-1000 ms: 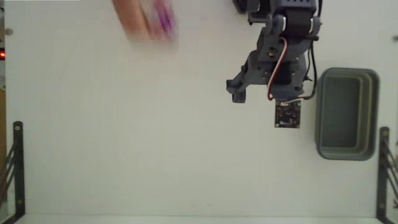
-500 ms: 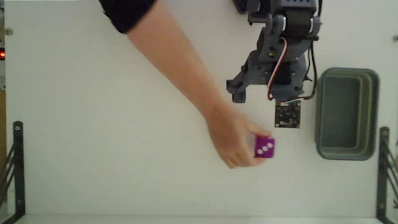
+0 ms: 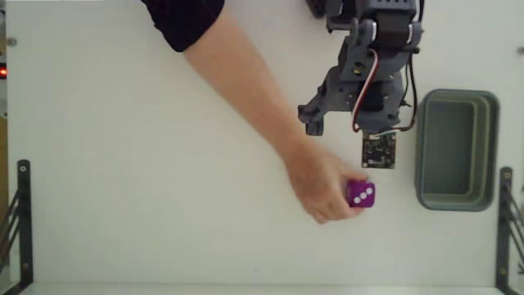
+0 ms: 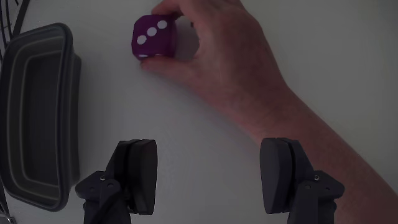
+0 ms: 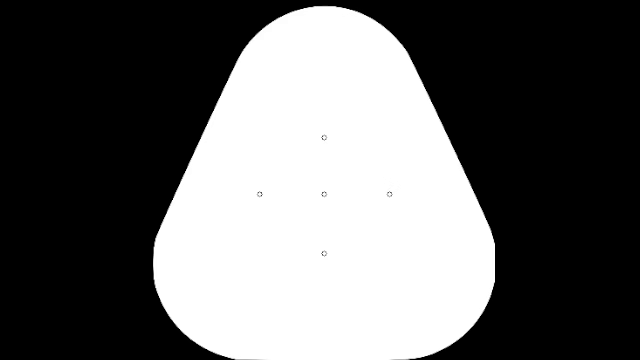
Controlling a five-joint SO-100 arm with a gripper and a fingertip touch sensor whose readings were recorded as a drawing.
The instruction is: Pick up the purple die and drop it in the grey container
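Table: plain white, smooth and matt; it carries everything I see.
Person's hand: it reaches in from the top of the fixed view and grips the die, I think to set it down for me.
Grey container: rounded tray with thick rim and deep hollow, empty, beside the arm.
Pincer: open, empty, its two dark fingers wide apart above the table.
Purple die: glossy cube with rounded corners and three white pips on top, between hand and container, near the pincer.
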